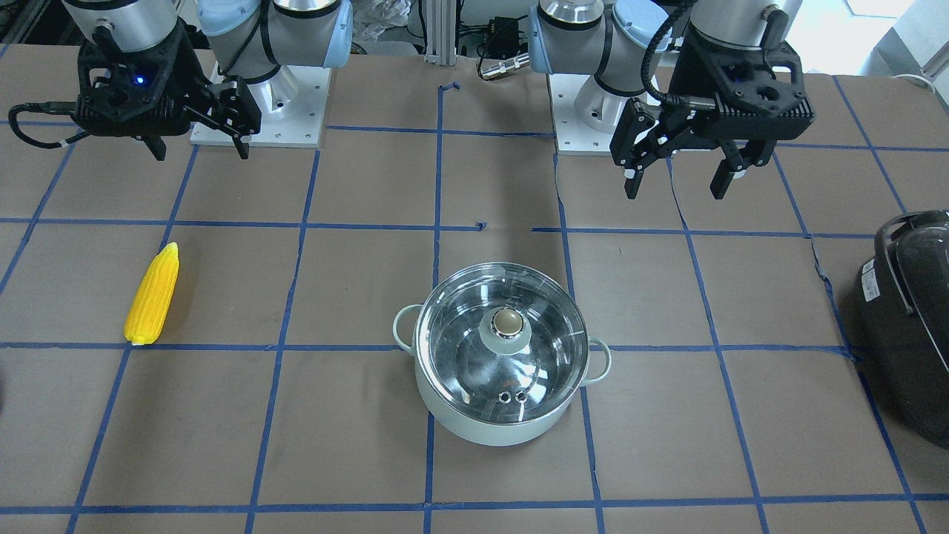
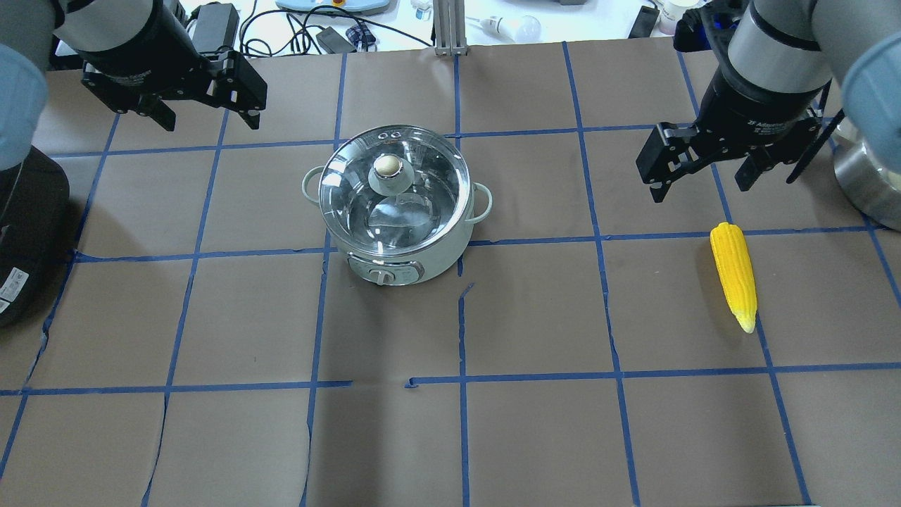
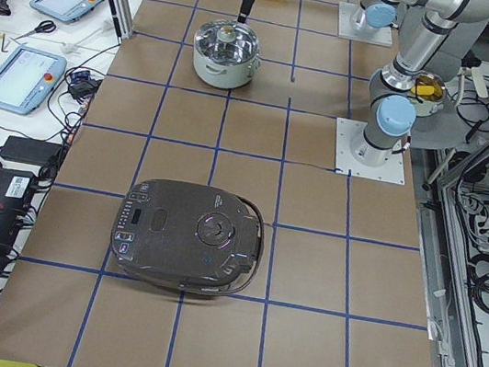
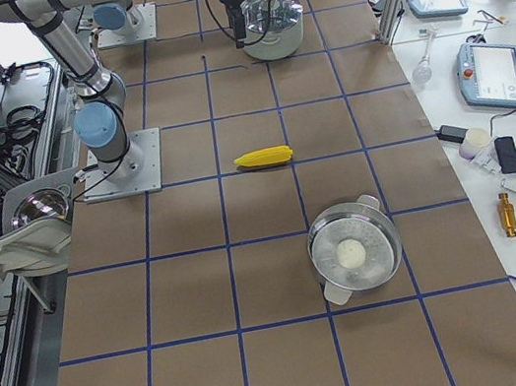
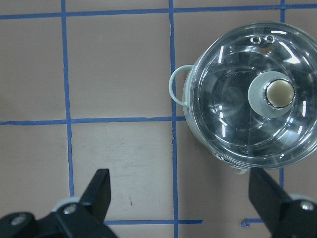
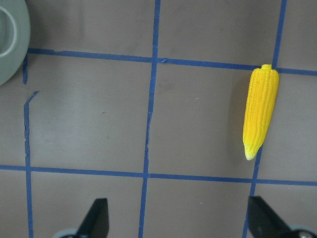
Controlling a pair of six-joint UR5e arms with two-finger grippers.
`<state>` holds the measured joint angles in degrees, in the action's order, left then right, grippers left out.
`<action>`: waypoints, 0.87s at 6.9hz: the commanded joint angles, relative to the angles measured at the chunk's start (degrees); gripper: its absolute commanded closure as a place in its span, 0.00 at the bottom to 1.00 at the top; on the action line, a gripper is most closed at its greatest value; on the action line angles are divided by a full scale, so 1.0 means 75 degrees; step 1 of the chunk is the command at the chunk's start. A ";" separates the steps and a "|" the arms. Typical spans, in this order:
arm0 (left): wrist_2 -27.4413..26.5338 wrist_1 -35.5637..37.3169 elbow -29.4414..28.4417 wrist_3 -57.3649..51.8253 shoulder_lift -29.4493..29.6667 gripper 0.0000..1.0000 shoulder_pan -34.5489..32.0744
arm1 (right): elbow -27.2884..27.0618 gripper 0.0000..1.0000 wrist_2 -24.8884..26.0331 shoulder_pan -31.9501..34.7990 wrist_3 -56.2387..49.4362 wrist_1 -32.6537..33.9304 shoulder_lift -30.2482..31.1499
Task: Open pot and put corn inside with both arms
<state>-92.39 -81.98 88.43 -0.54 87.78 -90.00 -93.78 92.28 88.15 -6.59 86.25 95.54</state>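
Black and spread wide, both grippers are held empty: the left gripper (image 2: 211, 121) far-left of the lidded pot (image 2: 442, 255), the right gripper (image 2: 698, 189) just past the far end of the corn (image 2: 733, 274), which is laid flat well right of the pot.

We see a pale mint-green pot (image 2: 394, 262) with a shiny steel inside under a clear glass lid (image 2: 422, 208), whose knob (image 2: 388, 167) is cream on a mint base. Beside it is a bright yellow corn cob (image 2: 734, 274), its bumpy kernel rows fading to a paler tip. The table (image 2: 535, 317) is brown paper crossed by a grid of blue tape lines (image 2: 535, 377). We find the left gripper (image 2: 210, 121) and right gripper (image 2: 700, 190) black, the arms (image 1: 296, 30) silver-grey with light-blue joint caps (image 1: 342, 33), and the appliance (image 1: 919, 297) glossy black.
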 commanded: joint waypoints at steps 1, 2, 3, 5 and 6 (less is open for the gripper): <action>0.0014 -0.0015 -0.0002 0.0083 0.0003 0.00 0.0000 | 0.0023 0.00 -0.0023 0.0012 0.0000 -0.0015 0.0012; 0.0014 -0.0015 -0.0002 0.0084 -0.0020 0.00 0.0000 | 0.0000 0.00 -0.0012 0.0012 0.0000 -0.0004 0.0000; 0.0014 -0.0015 -0.0002 0.0084 -0.0021 0.00 -0.0012 | 0.0058 0.00 -0.0023 0.0012 -0.0012 -0.0015 0.0012; 0.0026 -0.0573 -0.0095 0.0096 -0.0044 0.00 0.0000 | 0.0082 0.00 -0.0128 0.0012 -0.0012 -0.0015 0.0012; 0.0026 -0.0658 -0.0188 0.0096 -0.0032 0.00 0.0011 | 0.0071 0.00 -0.0071 0.0023 -0.0012 -0.0015 0.0023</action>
<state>-92.21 -85.48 87.71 0.16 87.52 -89.98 -93.27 91.69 88.26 -6.68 86.11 95.65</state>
